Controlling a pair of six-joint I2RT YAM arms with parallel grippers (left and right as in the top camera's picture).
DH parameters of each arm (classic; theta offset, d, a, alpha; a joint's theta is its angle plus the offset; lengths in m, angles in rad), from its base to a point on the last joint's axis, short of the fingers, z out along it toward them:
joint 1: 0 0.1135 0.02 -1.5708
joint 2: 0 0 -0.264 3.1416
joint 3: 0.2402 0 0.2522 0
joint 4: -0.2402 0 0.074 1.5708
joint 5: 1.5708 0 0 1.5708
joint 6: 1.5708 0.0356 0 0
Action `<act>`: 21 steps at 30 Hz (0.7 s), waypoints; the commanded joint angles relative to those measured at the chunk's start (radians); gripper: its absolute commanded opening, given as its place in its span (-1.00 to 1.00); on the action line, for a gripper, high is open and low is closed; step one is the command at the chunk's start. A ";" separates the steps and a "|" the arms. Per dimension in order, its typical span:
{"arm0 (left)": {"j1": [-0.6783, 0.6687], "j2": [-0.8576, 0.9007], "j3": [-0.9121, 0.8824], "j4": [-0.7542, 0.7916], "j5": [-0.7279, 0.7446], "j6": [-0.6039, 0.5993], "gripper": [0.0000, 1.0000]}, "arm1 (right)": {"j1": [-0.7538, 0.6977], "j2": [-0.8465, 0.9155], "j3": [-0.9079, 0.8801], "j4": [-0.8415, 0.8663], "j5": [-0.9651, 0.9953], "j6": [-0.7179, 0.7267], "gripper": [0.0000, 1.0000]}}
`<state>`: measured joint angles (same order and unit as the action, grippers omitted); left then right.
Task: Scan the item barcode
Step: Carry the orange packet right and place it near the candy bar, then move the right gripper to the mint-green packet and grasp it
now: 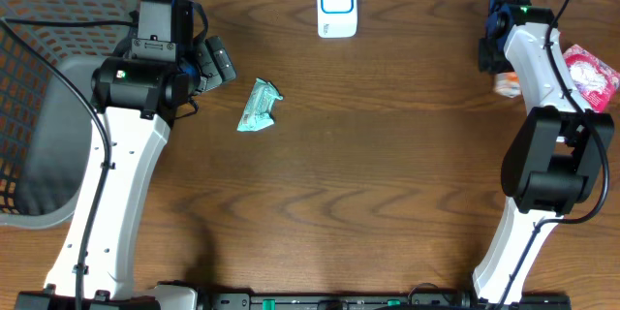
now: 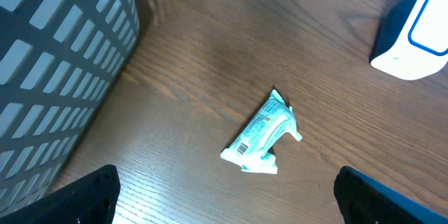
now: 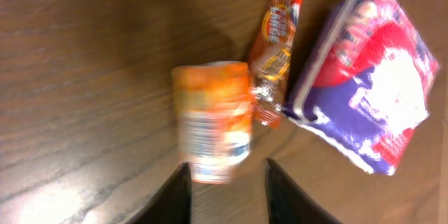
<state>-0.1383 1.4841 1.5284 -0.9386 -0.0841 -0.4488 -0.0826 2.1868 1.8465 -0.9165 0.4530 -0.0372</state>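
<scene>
Packet: a green packet (image 1: 260, 107) lies mid-left on the surface (image 1: 387, 174), well apart from the far scanner (image 1: 336, 5).
Left wrist only: the packet's barcode faces up.
Right wrist: a blurred orange bottle (image 3: 212, 129), a bar (image 3: 276, 49) and a pack (image 3: 367, 84), at the far right.
Left tool (image 2: 234, 203): spread wide, empty, above the packet, beside the basket (image 2: 56, 63).
Right tool (image 3: 227, 196): slightly parted, holding nothing, the bottle's end at its tips.
Arms: the right arm stretches far right.

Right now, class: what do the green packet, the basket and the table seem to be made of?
Green packet: likely thin plastic film, crinkled, slightly glossy, crimped ends. Basket: probably moulded plastic, matt grey, open grid walls. Table: wood or wood-look laminate, brown grain lines, smooth.
</scene>
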 commanded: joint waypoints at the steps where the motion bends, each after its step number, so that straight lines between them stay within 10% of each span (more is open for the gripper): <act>1: 0.004 0.005 0.007 -0.003 -0.005 -0.005 0.96 | 0.023 -0.056 0.003 -0.008 -0.074 0.077 -0.18; 17: 0.004 0.005 0.007 -0.003 -0.005 -0.005 0.96 | 0.248 -0.142 0.003 -0.068 -0.724 0.157 0.50; 19: 0.004 0.005 0.007 -0.003 -0.005 -0.005 0.96 | 0.299 -0.142 0.003 -0.071 -0.772 0.157 0.98; 21: 0.004 0.005 0.007 -0.003 -0.005 -0.005 0.96 | 0.343 -0.140 0.003 -0.071 -0.777 0.157 0.98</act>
<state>-0.1383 1.4841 1.5284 -0.9390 -0.0841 -0.4488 0.1909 2.0487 1.8465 -0.9833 -0.1955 0.1112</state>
